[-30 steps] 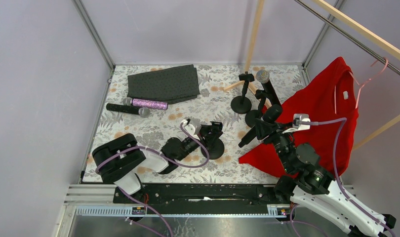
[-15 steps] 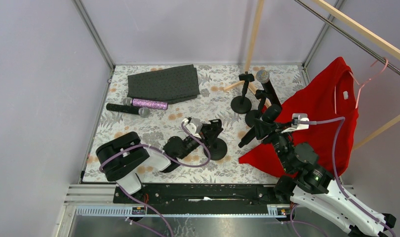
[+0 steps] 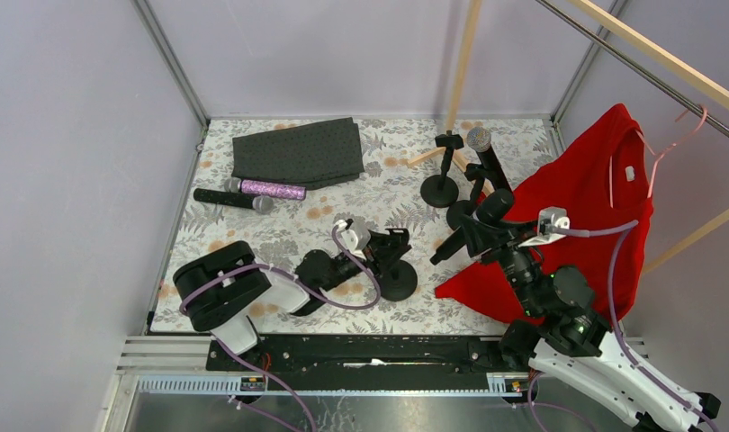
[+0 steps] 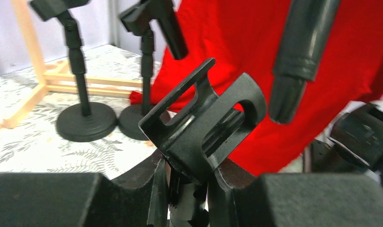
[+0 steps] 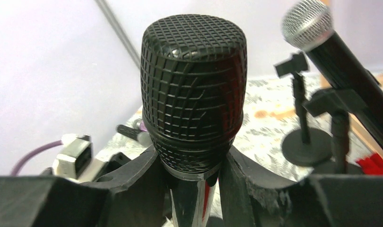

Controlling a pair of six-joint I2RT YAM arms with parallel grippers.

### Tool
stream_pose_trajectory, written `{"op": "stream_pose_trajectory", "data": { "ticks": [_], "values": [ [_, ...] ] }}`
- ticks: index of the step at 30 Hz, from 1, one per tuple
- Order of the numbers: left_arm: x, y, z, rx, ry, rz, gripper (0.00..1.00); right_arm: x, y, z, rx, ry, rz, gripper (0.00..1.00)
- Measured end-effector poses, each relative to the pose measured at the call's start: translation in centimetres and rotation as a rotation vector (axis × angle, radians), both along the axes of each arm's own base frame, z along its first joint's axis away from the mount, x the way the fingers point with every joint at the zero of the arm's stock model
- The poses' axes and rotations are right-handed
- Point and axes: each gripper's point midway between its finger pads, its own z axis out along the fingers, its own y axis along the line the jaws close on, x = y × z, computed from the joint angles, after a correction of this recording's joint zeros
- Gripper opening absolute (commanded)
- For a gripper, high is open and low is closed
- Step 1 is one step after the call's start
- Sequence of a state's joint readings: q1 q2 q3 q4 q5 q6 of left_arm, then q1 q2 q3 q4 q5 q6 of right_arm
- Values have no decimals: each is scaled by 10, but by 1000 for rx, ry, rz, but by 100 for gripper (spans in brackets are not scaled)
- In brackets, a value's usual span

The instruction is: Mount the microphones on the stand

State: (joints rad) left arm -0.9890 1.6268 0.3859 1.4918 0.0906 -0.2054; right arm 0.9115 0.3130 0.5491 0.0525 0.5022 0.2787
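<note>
My left gripper (image 3: 386,254) is shut on the stem of a black microphone stand (image 3: 397,281), just under its open clip (image 4: 204,123). My right gripper (image 3: 483,227) is shut just below the black mesh head of a black microphone (image 5: 194,90). The microphone's tail end (image 4: 296,61) hangs close above and to the right of the clip, apart from it. A second black microphone (image 3: 487,155) with a grey head sits clipped in a stand at the back. A purple glitter microphone (image 3: 271,190) and a black microphone (image 3: 228,198) lie at the left of the table.
An empty stand (image 3: 443,175) stands at the back beside the stand with the microphone. A red shirt (image 3: 581,216) hangs from a rail at the right under my right arm. A dark folded cloth (image 3: 298,151) lies at the back left. A wooden frame (image 3: 460,63) rises at the back.
My left gripper has slid the stand a little to the right and nearer. My right gripper has shifted the held microphone slightly towards the stand's clip.
</note>
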Motion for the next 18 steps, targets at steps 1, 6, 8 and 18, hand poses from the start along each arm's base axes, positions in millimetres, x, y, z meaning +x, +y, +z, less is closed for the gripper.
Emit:
{"op": "stream_pose_trajectory", "data": {
  "ticks": [1, 6, 8, 18],
  "values": [
    [-5, -1, 0, 4, -6, -29, 0, -2, 2, 5, 8, -24, 18, 0],
    [-32, -5, -3, 22, -37, -169, 6, -18, 18, 21, 51, -173, 147, 0],
    [-39, -5, -3, 26, -48, -204, 15, -22, 25, 21, 52, -208, 187, 0],
    [-42, 7, -10, 82, -44, -180, 74, -32, 32, 30, 48, -272, 251, 0]
  ]
}}
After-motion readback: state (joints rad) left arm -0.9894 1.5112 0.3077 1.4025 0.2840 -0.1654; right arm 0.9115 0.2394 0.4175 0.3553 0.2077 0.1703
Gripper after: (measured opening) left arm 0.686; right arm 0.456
